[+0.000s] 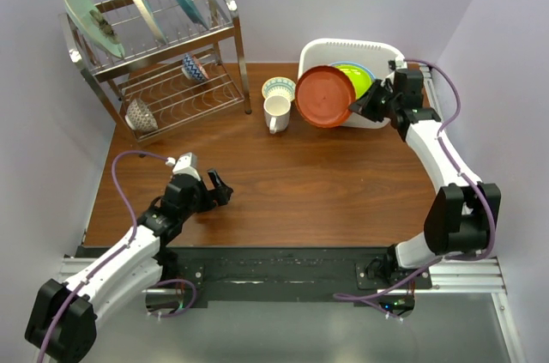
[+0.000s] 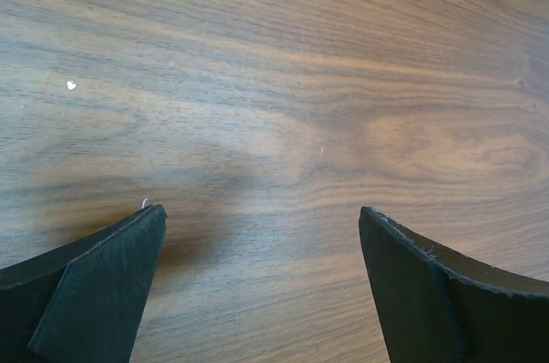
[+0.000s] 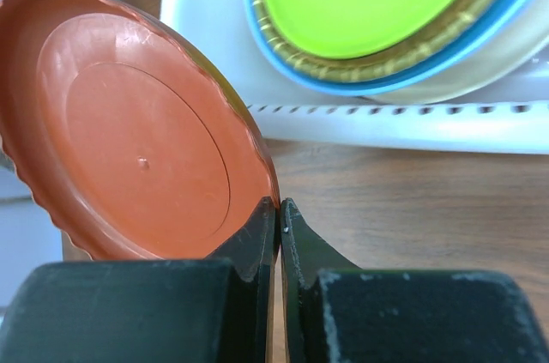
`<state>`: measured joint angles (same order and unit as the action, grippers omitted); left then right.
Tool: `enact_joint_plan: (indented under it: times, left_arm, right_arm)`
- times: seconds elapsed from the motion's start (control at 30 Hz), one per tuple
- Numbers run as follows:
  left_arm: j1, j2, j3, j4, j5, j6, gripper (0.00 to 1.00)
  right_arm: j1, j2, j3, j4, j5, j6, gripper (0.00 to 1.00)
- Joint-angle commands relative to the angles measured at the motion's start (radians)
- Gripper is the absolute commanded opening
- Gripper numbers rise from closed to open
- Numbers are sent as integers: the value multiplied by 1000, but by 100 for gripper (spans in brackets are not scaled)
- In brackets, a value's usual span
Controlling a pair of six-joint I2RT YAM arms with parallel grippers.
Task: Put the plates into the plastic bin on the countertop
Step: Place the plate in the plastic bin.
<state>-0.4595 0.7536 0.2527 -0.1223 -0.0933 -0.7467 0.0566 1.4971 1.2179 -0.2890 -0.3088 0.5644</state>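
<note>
The plastic bin [image 1: 343,47] sits far right on the countertop [image 1: 326,183]. The red-orange plate [image 3: 137,148] tilts over its left edge, rim pinched in the right gripper's [image 3: 280,213] nearly closed jaws. The left gripper [image 2: 262,217], near left, gapes empty.

So the overhead cam sits high up behind both arm bases, tilted down and forward, far enough back to catch the whole countertop [image 1: 300,183], from the dish rack [image 1: 163,63] at far left to the plastic bin [image 1: 343,47] at far right. Left wrist cam hangs really close over bare wood, peering down past the left gripper [image 2: 262,286]. Right wrist cam looks along the right gripper [image 3: 280,213], super tight on the red-orange plate [image 3: 137,140] and the bin's wall. The overhead view shows both too, just from way farther off.
</note>
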Motion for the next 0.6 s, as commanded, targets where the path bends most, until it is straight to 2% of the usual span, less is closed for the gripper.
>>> enact_joint_plan:
  times: [0.0, 0.57]
  left_arm:
    - [-2, 4, 25, 16, -22, 12, 100]
    - [-2, -22, 19, -2, -16, 15, 100]
  right_arm:
    - [-37, 26, 72, 53, -39, 46, 0]
    - [-127, 192, 195, 111, -18, 109, 0]
